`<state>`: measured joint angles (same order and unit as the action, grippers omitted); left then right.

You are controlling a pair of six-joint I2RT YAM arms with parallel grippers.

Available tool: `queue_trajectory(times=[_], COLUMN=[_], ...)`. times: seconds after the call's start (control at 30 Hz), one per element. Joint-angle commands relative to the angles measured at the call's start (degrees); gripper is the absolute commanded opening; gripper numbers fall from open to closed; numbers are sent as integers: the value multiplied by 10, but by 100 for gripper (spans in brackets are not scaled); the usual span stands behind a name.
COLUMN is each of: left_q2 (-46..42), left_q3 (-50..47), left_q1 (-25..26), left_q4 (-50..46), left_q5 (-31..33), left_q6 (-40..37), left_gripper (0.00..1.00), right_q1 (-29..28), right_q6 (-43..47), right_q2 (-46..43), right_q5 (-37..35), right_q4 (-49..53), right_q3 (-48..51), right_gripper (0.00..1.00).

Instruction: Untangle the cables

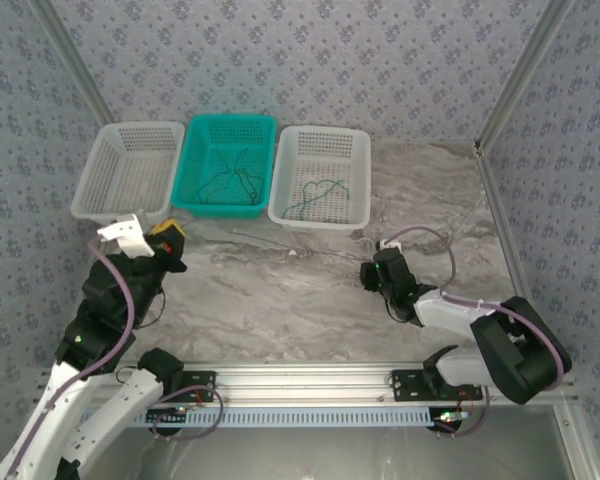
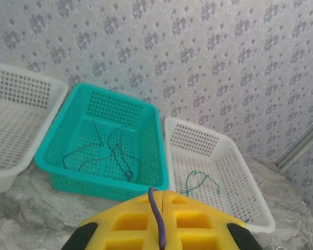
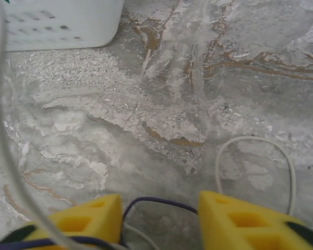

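- Marble desk (image 1: 280,310) with three baskets at the back: white left basket (image 1: 140,127), teal basket (image 1: 230,120) in the middle, white right basket (image 1: 325,130).
- Cables: the dark cables (image 1: 230,175) lie loose in the teal basket and a green cable (image 1: 320,192) lies in the right basket. A faint strand (image 1: 315,253) lies on the desk between the right basket and the right hand (image 1: 372,272).
- Step, as I read it: the right hand takes that strand off the desk so it can be sorted into a basket.
- To do it well:
  - Go low with the pads square to the desk and take one strand only.
  - Squeeze fully before lifting.
  - Lift slowly and pull away from the baskets so nothing snags.
- Keep the pale loop (image 3: 253,139) by the right finger out of the pinch. I can't tell if it's a task cable or arm wiring.
- Right hand, wrist view: the fingers (image 3: 88,213) stand apart with a clear gap, low over the desk. A thin dark wire (image 3: 151,200) arcs across the gap and is not clamped as far as I can see.
- Left hand (image 1: 168,238): up off the desk near the left basket, pads pressed together. A thin purple line (image 2: 157,219) sits on the seam, and I can't tell whether that's a held cable.
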<state>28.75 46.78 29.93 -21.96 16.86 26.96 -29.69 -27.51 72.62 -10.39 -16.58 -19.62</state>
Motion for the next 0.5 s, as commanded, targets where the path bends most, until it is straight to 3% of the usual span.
queue_trajectory(times=[0.0,0.07,0.23,0.37,0.47], left_q2=[46,67,55,11,-35], left_q3=[-46,-90,-219,-276,-261], left_q1=[-5,-5,-5,-5,-5], left_q4=[21,39,101,128,107], left_q5=[-68,-94,-112,-120,-99], left_q6=[27,54,121,138,94], left_gripper=[2,6,19,56,66], right_q1=[3,3,2,2,2], right_q6=[2,14,68,103,120], right_q2=[-47,-82,-181,-250,-268], right_q5=[42,54,108,141,159], right_q4=[-1,1,10,25,44], right_q3=[11,12,23,27,15], right_gripper=[10,1,0,0,0])
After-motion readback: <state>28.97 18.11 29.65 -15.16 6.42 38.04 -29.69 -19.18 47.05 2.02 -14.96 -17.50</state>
